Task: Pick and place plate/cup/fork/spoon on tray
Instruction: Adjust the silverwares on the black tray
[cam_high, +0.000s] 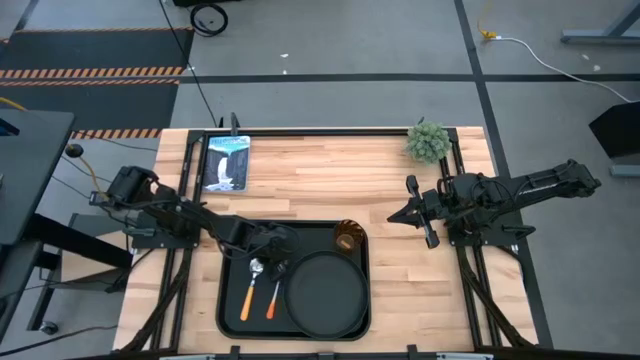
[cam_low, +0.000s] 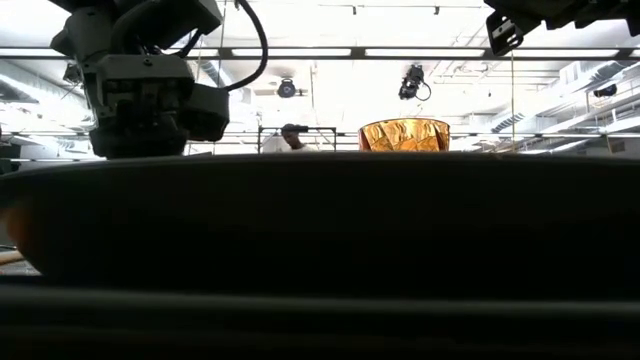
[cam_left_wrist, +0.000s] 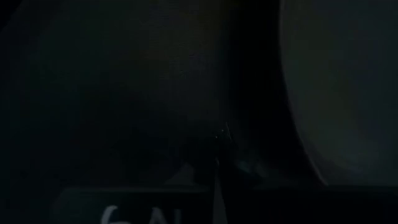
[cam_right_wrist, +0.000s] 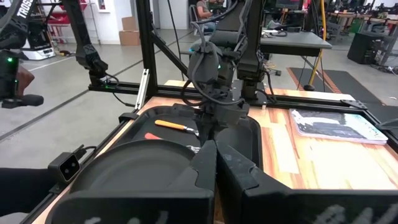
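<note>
The black tray (cam_high: 228, 310) lies at the table's near middle. On it rest the round black plate (cam_high: 325, 293) at its right, the amber cup (cam_high: 348, 237) upright in its far right corner, the spoon (cam_high: 250, 290) and the fork (cam_high: 273, 296) side by side at its left, handles toward the near edge. My left gripper (cam_high: 272, 252) is low over the tray by the metal ends of both utensils, fingers together (cam_left_wrist: 217, 180). My right gripper (cam_high: 405, 213) hangs shut and empty right of the tray. My left gripper points down at the tray beside the spoon's bowl (cam_right_wrist: 191, 129) and the fork's tines (cam_high: 278, 268). Its own wrist view is dark and its body hides the tips from above, so I cannot tell whether it touches either utensil.
A picture card (cam_high: 225, 162) lies at the far left of the table and a small green plant (cam_high: 428, 142) at the far right. Bare wood lies right of the tray. A person (cam_low: 292, 135) sits far behind the table.
</note>
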